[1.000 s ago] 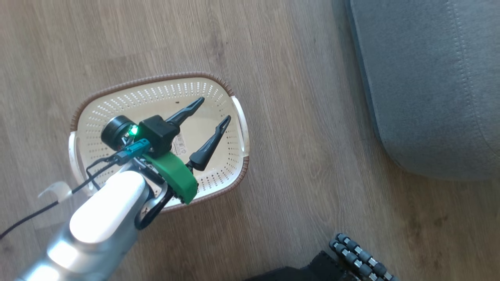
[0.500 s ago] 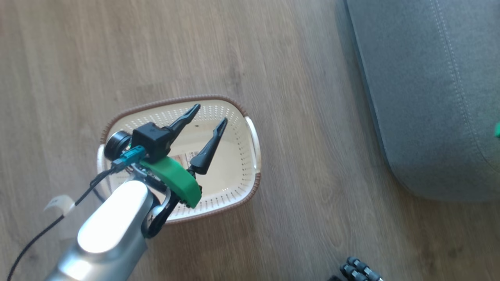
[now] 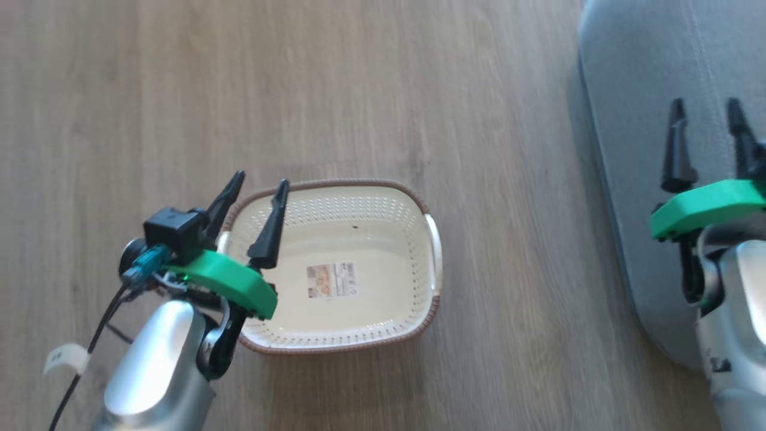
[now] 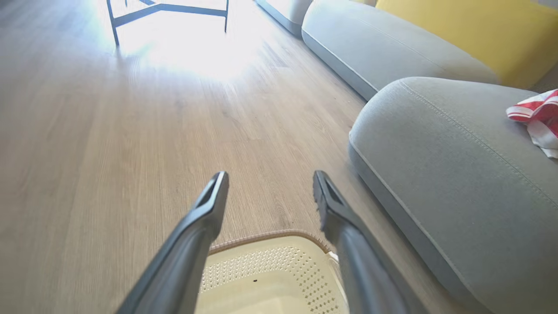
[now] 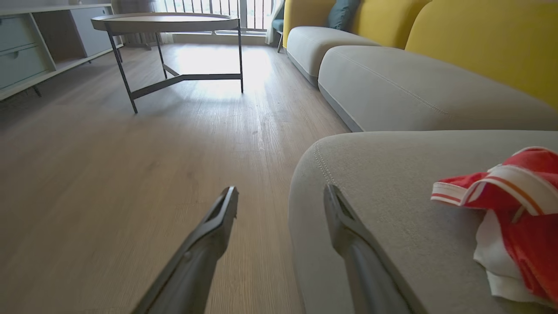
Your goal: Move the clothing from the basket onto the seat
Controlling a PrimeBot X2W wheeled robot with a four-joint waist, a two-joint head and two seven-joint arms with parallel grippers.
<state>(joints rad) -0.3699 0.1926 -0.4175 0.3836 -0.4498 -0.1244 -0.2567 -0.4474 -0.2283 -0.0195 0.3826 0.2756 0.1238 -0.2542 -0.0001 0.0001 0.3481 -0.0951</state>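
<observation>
From the head view, I have the left gripper over the left end of the basket, fingers spread wide and nothing between them. The basket sits on the wooden floor with a label showing on its bottom. A dark cable with a white tag trails from the left wrist. At the right, the right gripper hangs above the seat, fingers apart and holding nothing; a strip of bare floor separates basket and seat. In the left wrist view, the released fingers point past the basket's far rim, and the seat lies to the right with the clothing on it near the frame's right edge. Farther off there is a second grey cushion, a yellow backrest and the dark legs of a table. In the right wrist view, the left finger is over floor and the right finger over the seat's near corner, both clear of the red-and-white clothing, which is heaped on the seat to the right. The round table stands far left on open floor, a cabinet runs along the left wall, and a teal pillow rests against the far yellow back.
</observation>
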